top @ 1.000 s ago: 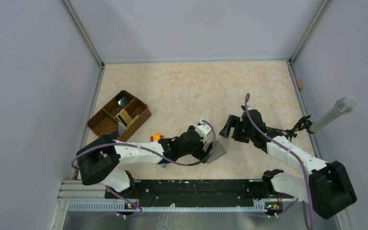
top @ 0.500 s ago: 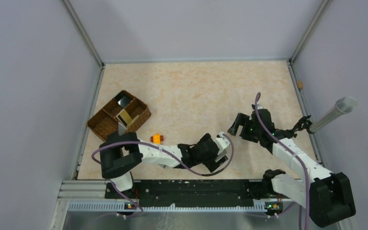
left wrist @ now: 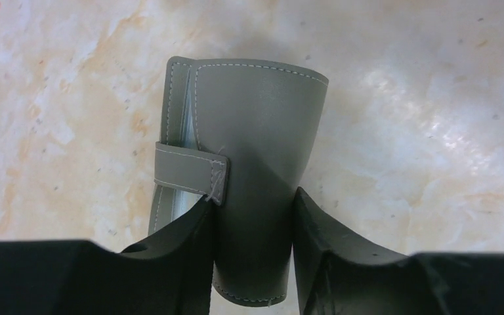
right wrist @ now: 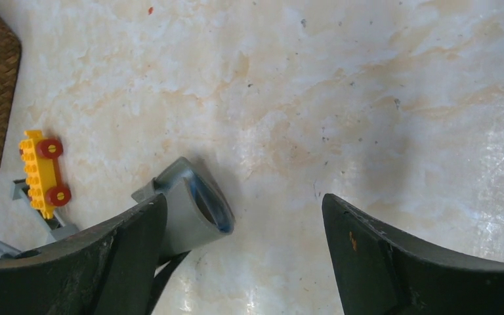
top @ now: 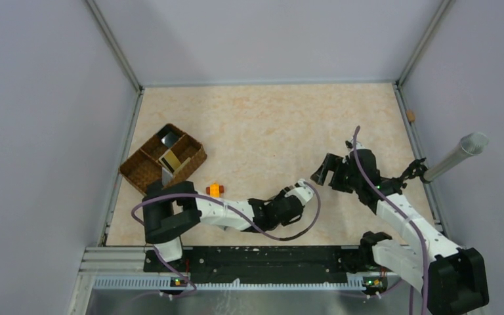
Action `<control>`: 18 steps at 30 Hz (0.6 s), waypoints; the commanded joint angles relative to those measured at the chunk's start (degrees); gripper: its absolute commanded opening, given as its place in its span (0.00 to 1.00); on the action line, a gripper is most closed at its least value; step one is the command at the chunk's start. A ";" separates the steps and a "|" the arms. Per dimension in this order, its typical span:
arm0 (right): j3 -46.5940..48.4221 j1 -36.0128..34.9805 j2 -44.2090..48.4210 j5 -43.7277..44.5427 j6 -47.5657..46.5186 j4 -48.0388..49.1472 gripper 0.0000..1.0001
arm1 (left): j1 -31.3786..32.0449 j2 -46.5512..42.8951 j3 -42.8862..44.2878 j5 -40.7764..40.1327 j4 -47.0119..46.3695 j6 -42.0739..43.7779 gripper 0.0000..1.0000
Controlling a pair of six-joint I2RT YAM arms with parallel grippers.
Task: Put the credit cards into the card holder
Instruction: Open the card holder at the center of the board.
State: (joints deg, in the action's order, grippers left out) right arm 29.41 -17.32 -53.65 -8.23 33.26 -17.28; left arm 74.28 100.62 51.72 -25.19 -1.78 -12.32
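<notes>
Left gripper (left wrist: 252, 200) fingers pinch the card holder (left wrist: 256, 125) across its near end, bowing it, lower centre of the top view, likely steadying it for opening; right gripper (right wrist: 243, 197) fingers spread, empty, nearby.

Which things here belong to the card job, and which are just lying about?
Job:
card holder, pinched in the left gripper
credit cards

Lying about:
woven tray holding those cards
orange toy brick
metal tube
</notes>
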 commanded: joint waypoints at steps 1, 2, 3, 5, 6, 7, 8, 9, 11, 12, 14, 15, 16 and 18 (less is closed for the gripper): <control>1.06 0.71 3.43 -4.91 -3.90 3.43 0.87 | -0.01 -5.51 -3.57 -4.67 2.26 -5.28 0.37; 1.56 0.66 3.92 -6.03 -4.80 3.40 0.89 | 0.03 -7.30 -4.06 -4.76 2.23 -6.51 0.36; 2.39 0.65 4.26 -7.51 -5.77 3.24 0.90 | -0.14 -10.11 -4.59 -4.61 2.22 -7.56 0.35; 3.81 0.70 4.07 -12.86 -7.60 2.99 0.90 | -0.89 -14.95 -5.65 -2.18 0.17 -9.48 0.35; 4.38 0.70 3.81 -15.95 -8.39 3.18 0.90 | -1.69 -17.19 -6.28 -0.08 -0.43 -10.49 0.35; 4.67 0.71 3.53 -19.13 -8.99 3.65 0.90 | -2.74 -19.44 -6.95 3.13 -1.32 -11.34 0.35; 4.89 0.69 3.37 -22.19 -9.41 4.43 0.90 | -4.07 -21.91 -7.85 6.22 -2.35 -12.32 0.35; 4.89 0.63 3.45 -25.13 -9.49 5.49 0.90 | -5.43 -24.26 -8.68 9.50 -3.62 -13.61 0.35; 4.51 0.63 4.04 -30.95 -9.47 8.37 0.90 | -9.44 -28.35 -10.02 17.58 -5.08 -15.19 0.35; 4.30 0.58 4.41 -34.18 -9.27 9.93 0.90 | -11.62 -30.19 -10.49 21.78 -5.46 -16.02 0.35; 3.85 0.51 5.13 -39.90 -8.00 14.95 0.90 | -16.00 -33.36 -11.46 31.79 -6.19 -17.60 0.35; 3.51 0.49 5.48 -42.57 -6.46 17.87 0.90 | -17.93 -34.80 -11.74 35.65 -6.45 -18.47 0.35; 3.07 0.37 5.92 -44.69 -4.56 21.78 0.90 | -19.66 -36.12 -11.96 38.62 -6.63 -19.20 0.35; 2.66 0.22 6.38 -46.45 -0.34 27.35 0.91 | -21.96 -38.56 -12.01 41.70 -6.10 -19.98 0.36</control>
State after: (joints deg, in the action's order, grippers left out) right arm 31.53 -17.08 -49.54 -42.96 27.07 -5.80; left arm 56.18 66.50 40.73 0.56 -4.69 -28.27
